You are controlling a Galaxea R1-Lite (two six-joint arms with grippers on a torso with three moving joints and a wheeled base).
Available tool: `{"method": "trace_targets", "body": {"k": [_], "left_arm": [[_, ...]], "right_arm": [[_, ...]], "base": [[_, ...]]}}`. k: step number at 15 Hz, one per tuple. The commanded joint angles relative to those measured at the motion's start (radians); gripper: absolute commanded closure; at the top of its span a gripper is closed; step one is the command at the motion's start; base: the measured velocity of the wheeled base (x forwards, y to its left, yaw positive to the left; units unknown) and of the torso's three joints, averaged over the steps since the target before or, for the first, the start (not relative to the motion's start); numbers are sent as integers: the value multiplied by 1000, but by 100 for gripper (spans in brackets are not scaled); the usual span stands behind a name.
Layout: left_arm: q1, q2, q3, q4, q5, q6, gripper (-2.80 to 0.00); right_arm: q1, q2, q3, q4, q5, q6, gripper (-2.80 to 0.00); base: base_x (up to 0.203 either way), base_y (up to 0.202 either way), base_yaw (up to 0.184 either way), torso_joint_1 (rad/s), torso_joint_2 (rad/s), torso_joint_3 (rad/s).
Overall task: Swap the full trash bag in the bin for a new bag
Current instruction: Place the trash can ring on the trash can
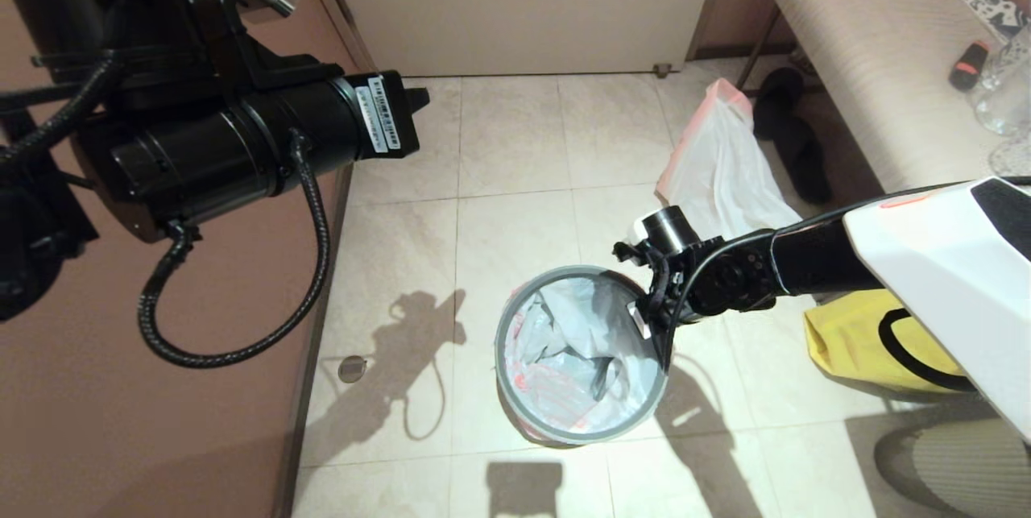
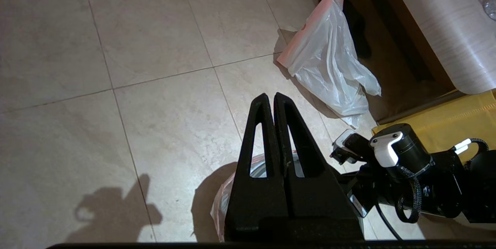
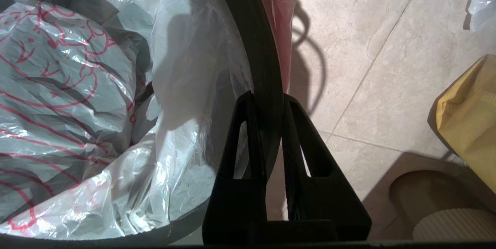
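The bin (image 1: pixel 580 357) stands on the tiled floor (image 1: pixel 515 147), a little below the middle of the head view. The new bag (image 1: pixel 564 349), white with red characters, lines it and is crumpled inside, and the grey hoop (image 1: pixel 515 317) lies over its edge as the rim. The right gripper (image 1: pixel 648 317) is at the 2 o'clock side of the bin. In the right wrist view its jaws are clenched on the grey hoop (image 3: pixel 263 67), one finger inside the bin and one outside, with the bag's plastic (image 3: pixel 69 86) pressed under the hoop.

A limp plastic bag (image 1: pixel 721 171), plain white with a pink-red rim, lies on the floor at about 1 o'clock from the bin, well apart from it, near the bench (image 1: pixel 870 43). A yellow bag (image 1: pixel 854 341) lies on the floor at 3 o'clock from the bin.

The left gripper (image 2: pixel 274 98) hangs high above the floor, away from the bin, with its two fingers pressed together and holding nothing.
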Motion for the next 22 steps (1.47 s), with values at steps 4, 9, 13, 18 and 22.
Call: {"method": "trace_targets", "body": {"k": [4,9,13,18,22], "left_arm": [[-2,8,0,-4,1,-1,0],[-1,7,0,-4,1,-1,0],[0,7,-1,-2,1,-1,0],[-3,2,-16,65,-5,1,0],[-3,5,-15,74,-5,2,0]], "right_arm": [[0,40,-1,-13,-1,-1,0],[0,51,-4,-59,5,-1,0],[8,56,-1,-59,1,-3,0],[12,32,-1,-59,2,-9,-280],[14,3,8,-56,-2,-6,-280]], "base": [[0,0,0,0,0,0],[0,0,0,0,0,0],[0,0,0,0,0,0],[0,0,0,0,0,0],[0,0,0,0,0,0]]}}
